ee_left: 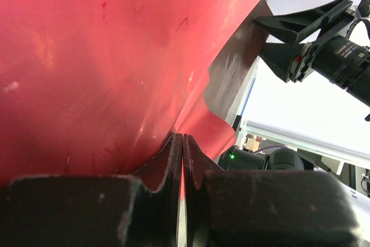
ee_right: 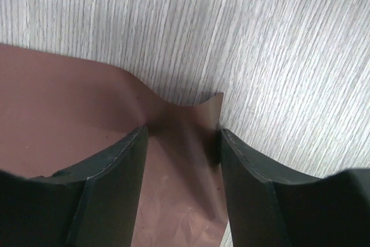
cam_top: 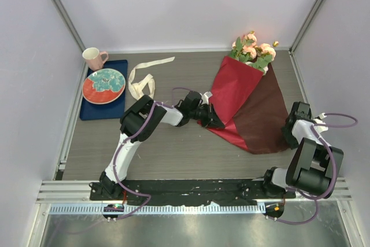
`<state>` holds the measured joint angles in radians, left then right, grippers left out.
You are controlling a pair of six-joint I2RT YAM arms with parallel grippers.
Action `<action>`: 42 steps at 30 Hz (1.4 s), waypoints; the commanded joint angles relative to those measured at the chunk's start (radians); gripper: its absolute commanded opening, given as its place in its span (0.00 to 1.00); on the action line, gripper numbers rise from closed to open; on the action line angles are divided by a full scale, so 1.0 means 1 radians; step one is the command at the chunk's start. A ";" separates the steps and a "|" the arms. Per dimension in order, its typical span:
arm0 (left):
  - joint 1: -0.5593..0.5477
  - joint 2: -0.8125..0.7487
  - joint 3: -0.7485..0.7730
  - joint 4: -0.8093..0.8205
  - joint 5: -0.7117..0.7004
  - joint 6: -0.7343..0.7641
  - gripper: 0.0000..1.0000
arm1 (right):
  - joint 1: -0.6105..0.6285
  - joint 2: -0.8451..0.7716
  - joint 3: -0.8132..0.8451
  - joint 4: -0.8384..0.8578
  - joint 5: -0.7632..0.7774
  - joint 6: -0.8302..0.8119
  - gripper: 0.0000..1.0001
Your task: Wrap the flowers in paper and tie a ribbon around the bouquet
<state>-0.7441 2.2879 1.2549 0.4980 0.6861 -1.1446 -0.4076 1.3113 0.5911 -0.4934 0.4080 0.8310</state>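
The flowers (cam_top: 253,49), pale pink roses with green leaves, lie at the back right with their stems hidden under the paper (cam_top: 236,83). One bright red flap of the paper is folded over the stems, and the darker side (cam_top: 265,114) lies flat on the table. My left gripper (cam_top: 216,122) is shut on the paper's lower left edge, and its jaws (ee_left: 182,138) pinch the thin red sheet (ee_left: 104,62). My right gripper (cam_top: 289,129) stands open astride the paper's right corner (ee_right: 179,166), its fingers (ee_right: 115,166) on either side. The ribbon (cam_top: 142,79) lies looped at the back left.
A dark blue tray (cam_top: 92,111) at the far left holds a red and teal plate (cam_top: 104,85). A pink mug (cam_top: 93,58) stands at its back corner. White walls close in the table on three sides. The right arm's elbow (cam_top: 315,166) sits near the right wall.
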 commanded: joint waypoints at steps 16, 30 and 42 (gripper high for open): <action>0.011 0.025 0.023 -0.187 -0.109 0.074 0.08 | 0.241 -0.236 0.100 -0.118 0.018 -0.066 0.00; 0.011 0.009 0.035 -0.281 -0.131 0.132 0.08 | 0.305 -0.176 0.444 -0.179 -0.092 -0.073 0.00; 0.009 0.019 0.060 -0.337 -0.148 0.169 0.08 | 0.493 -0.015 0.614 0.003 -0.207 -0.248 0.00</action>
<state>-0.7464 2.2803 1.3300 0.3202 0.6777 -1.0595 0.0128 1.2484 1.0977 -0.5686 0.2108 0.6537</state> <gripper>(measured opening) 0.078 0.027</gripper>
